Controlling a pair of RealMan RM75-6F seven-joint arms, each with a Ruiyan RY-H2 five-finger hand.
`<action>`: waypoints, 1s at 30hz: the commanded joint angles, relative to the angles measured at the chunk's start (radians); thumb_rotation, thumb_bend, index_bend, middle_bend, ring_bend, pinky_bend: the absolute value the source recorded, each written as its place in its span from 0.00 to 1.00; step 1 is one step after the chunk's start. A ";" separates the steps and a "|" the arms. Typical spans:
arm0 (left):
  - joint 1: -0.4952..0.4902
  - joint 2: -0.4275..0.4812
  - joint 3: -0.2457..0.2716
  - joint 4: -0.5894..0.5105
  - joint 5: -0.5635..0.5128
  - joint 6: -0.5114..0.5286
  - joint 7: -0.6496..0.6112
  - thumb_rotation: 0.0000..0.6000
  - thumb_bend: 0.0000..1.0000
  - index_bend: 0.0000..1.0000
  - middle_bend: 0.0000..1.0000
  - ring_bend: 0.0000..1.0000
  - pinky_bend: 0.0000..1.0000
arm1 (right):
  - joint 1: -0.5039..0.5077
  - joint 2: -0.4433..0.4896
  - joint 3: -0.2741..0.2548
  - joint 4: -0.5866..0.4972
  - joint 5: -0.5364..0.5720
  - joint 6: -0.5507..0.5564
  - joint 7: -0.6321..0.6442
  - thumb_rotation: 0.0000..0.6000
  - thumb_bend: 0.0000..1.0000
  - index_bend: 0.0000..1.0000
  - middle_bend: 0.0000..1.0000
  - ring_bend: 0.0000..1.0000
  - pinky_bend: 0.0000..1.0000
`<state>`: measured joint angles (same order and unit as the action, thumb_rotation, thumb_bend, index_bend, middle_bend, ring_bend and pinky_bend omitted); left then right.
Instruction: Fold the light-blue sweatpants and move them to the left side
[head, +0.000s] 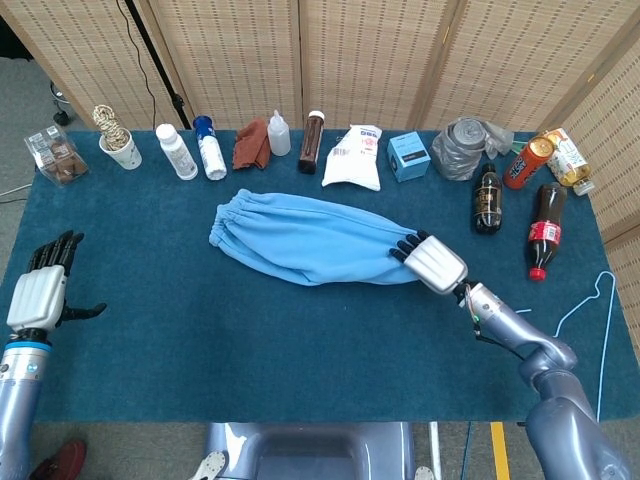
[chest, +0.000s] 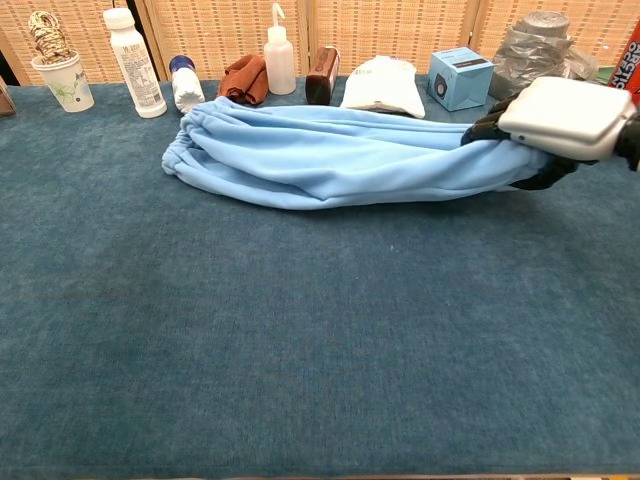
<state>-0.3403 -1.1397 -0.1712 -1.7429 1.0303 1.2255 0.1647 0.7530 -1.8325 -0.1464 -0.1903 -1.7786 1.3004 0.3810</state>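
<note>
The light-blue sweatpants (head: 310, 240) (chest: 340, 155) lie folded lengthwise as a long strip across the middle of the blue table, waistband end at the left. My right hand (head: 432, 263) (chest: 552, 125) grips the strip's right end, fingers closed over the cloth and thumb under it. My left hand (head: 40, 290) hovers open at the table's left edge, far from the pants, and shows only in the head view.
Along the back edge stand a paper cup (head: 122, 150), white bottles (head: 177, 151), a brown cloth (head: 250, 145), a squeeze bottle (head: 279, 133), a white pouch (head: 354, 157) and a blue box (head: 408, 156). Drink bottles (head: 545, 228) cluster at the right. A wire hanger (head: 590, 310) lies at the right edge.
</note>
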 joint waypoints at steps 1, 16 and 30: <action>0.002 0.001 0.000 -0.003 0.004 0.003 -0.001 1.00 0.00 0.00 0.00 0.00 0.00 | -0.029 0.037 -0.017 0.014 -0.013 0.054 0.016 1.00 0.84 0.57 0.39 0.35 0.51; 0.007 0.008 0.001 -0.013 0.013 0.003 -0.007 1.00 0.00 0.00 0.00 0.00 0.00 | -0.077 0.139 -0.059 -0.004 -0.061 0.320 0.000 1.00 0.85 0.57 0.39 0.35 0.51; 0.007 0.008 0.004 -0.009 0.017 -0.005 -0.012 1.00 0.00 0.00 0.00 0.00 0.00 | 0.146 0.090 -0.012 -0.121 -0.052 0.204 -0.056 1.00 0.85 0.57 0.39 0.35 0.51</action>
<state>-0.3339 -1.1318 -0.1671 -1.7527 1.0478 1.2207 0.1536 0.8707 -1.7265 -0.1715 -0.2885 -1.8372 1.5411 0.3394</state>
